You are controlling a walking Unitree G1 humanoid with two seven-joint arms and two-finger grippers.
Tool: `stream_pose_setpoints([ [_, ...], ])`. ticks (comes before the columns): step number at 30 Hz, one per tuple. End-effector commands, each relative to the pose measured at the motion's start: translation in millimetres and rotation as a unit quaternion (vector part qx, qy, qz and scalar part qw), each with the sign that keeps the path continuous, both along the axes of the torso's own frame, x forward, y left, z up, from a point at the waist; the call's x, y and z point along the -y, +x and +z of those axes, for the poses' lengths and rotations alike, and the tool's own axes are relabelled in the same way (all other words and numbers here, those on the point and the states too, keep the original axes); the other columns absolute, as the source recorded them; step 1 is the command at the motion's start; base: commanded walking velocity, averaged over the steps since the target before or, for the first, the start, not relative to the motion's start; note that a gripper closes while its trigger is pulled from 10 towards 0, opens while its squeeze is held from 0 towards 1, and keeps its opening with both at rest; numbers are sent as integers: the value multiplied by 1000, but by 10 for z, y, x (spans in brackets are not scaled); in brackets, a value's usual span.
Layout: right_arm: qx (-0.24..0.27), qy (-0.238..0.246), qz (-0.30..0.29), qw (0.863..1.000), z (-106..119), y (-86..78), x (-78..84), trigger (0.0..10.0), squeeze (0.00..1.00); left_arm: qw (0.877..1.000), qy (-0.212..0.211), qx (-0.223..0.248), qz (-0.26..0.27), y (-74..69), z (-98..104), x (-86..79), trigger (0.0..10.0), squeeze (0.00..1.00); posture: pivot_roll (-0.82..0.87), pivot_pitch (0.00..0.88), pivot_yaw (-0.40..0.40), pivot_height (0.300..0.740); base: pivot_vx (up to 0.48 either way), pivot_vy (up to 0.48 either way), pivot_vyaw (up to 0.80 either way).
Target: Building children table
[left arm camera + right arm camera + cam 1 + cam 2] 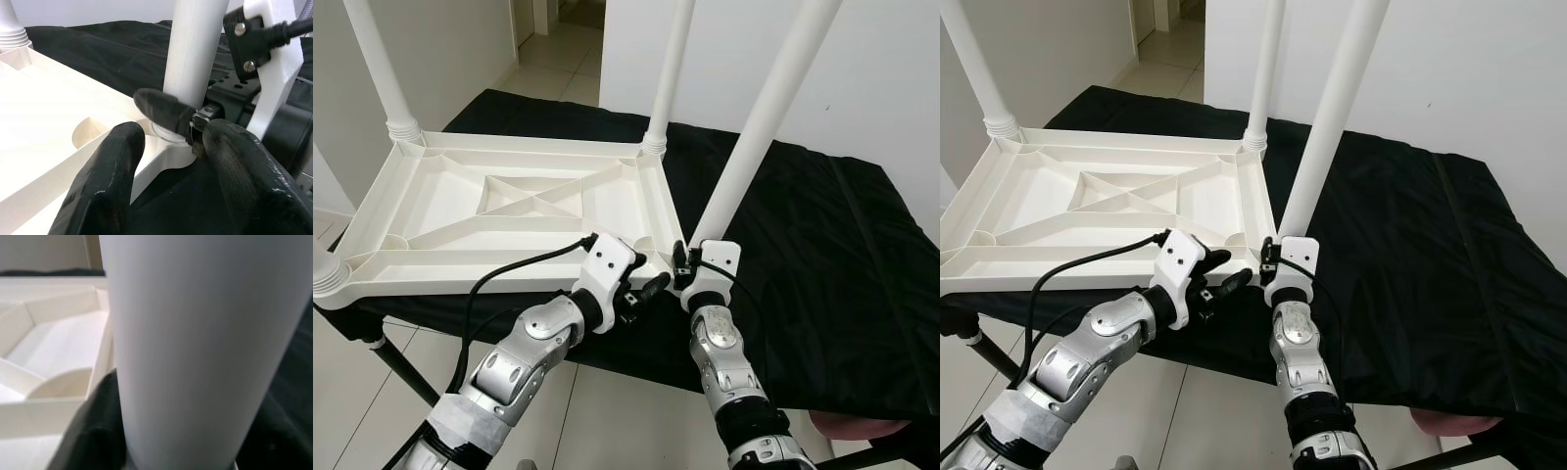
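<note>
A white plastic children's table top [509, 211] lies upside down on a black-covered bench. The white leg [759, 127] at its near right corner stands tilted in the corner socket [166, 132]. My right gripper [683, 262] is shut on this leg near its base; one of its fingers [161, 110] wraps the leg [195, 49], which looms close in the right wrist view [195, 347]. My left gripper [651, 287] hovers open just in front of the same corner, its fingers [105, 181] apart and holding nothing.
Three more white legs stand in the other corners: far left [382, 69], far right [671, 69] and near left [325, 269]. Black cloth [822, 255] covers the bench to the right. Tiled floor [352, 392] lies below, with a doorway [553, 39] beyond.
</note>
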State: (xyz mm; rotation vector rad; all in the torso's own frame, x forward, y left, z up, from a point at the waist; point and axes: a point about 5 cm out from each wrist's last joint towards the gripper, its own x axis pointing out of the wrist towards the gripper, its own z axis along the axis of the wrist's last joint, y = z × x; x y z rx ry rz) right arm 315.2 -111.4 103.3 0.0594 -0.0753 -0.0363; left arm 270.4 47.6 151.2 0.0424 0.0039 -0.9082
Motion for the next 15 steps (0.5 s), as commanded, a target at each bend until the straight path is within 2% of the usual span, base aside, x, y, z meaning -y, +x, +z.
stream_pose_setpoints([
  [1,-44,0,-29,999,-183,-71,138,10000,1000,997,7,-3,-77,-66,-29,52,10000,0,-56,0,-69,740,0,0,0],
  [6,-23,5,-4,1000,-108,-82,213,10000,1000,997,12,1,-76,-54,-12,28,10000,0,-46,0,-70,740,0,0,0],
  [8,-18,4,25,1000,-89,-68,259,10000,1000,997,11,0,-75,-54,-7,17,10000,0,-47,0,-67,740,0,0,0],
  [10,-15,-3,84,996,-60,-40,302,10000,988,997,11,0,-73,-60,-6,10,10000,0,-46,0,-60,740,0,0,0],
  [11,-15,-3,84,996,-60,-40,302,10000,988,997,11,0,-73,-60,-6,10,10000,0,-46,0,-60,740,0,0,0],
  [12,-10,-16,132,991,-29,-19,340,10000,0,997,8,-1,-73,-67,2,11,10000,0,-45,0,-59,740,0,0,0],
  [13,-10,-16,132,991,-29,-19,340,10000,0,997,8,-1,-73,-67,2,11,10000,0,-45,0,-59,740,0,0,0],
  [15,-10,-30,171,985,-16,-1,365,10000,0,997,8,-2,-73,-71,-4,6,10000,0,-41,0,-66,740,0,0,0],
])
